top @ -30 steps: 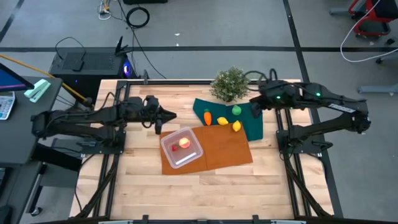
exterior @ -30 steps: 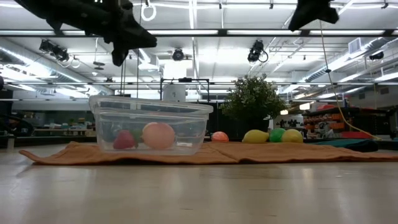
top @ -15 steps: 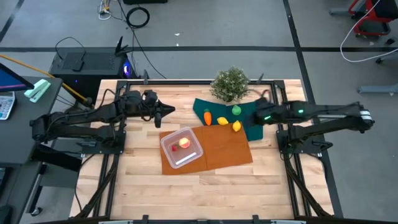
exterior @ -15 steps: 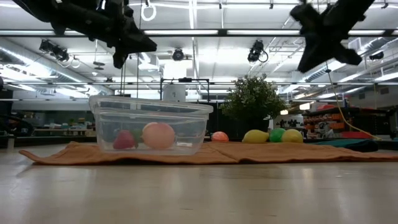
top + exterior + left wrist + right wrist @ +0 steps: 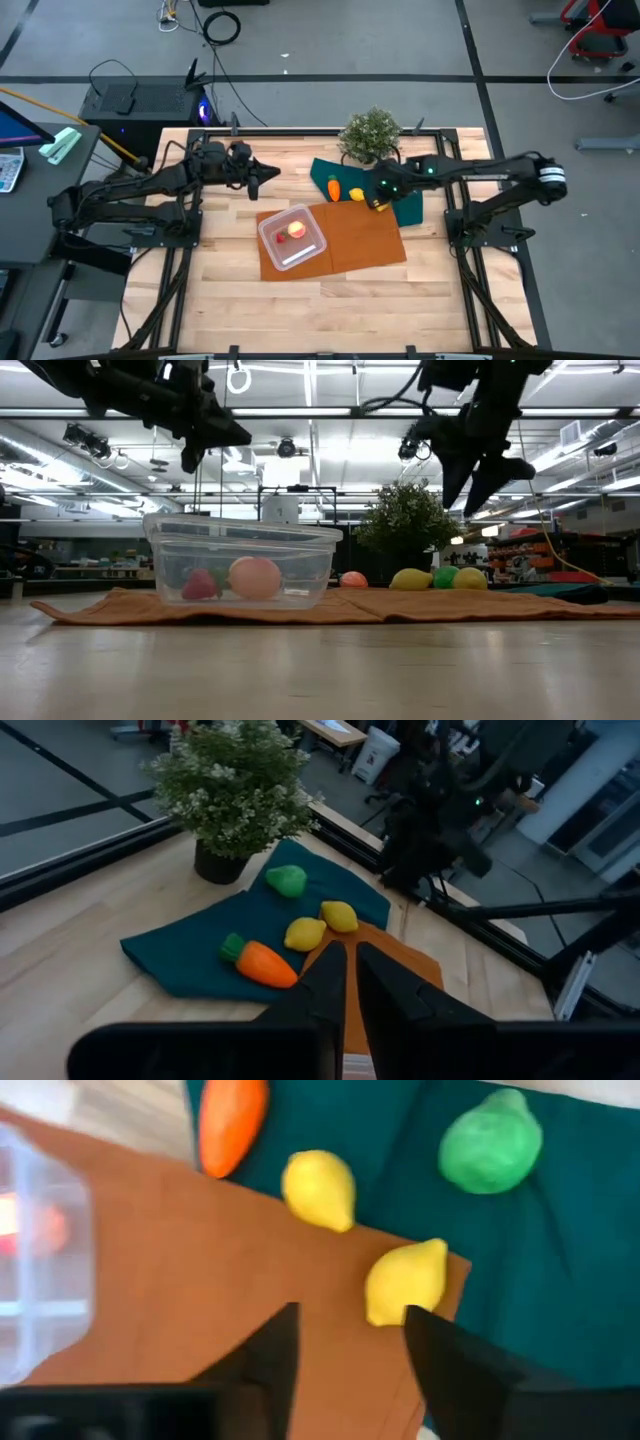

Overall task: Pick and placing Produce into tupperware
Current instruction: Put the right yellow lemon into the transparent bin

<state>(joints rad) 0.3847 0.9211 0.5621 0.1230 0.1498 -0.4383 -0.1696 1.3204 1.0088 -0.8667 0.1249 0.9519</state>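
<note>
Beside potted plant [image 5: 369, 133], right gripper [image 5: 378, 196] spread above lemon [image 5: 381, 203]

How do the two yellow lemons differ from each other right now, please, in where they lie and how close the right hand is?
One lemon lies wholly on the dark green cloth, near the carrot; the other lemon straddles the edge where that cloth meets the orange cloth. The right hand, fingers open, is lined up on the second lemon, while the first sits off to one side. Both are yellow, similar in size, and outside the tupperware.
</note>
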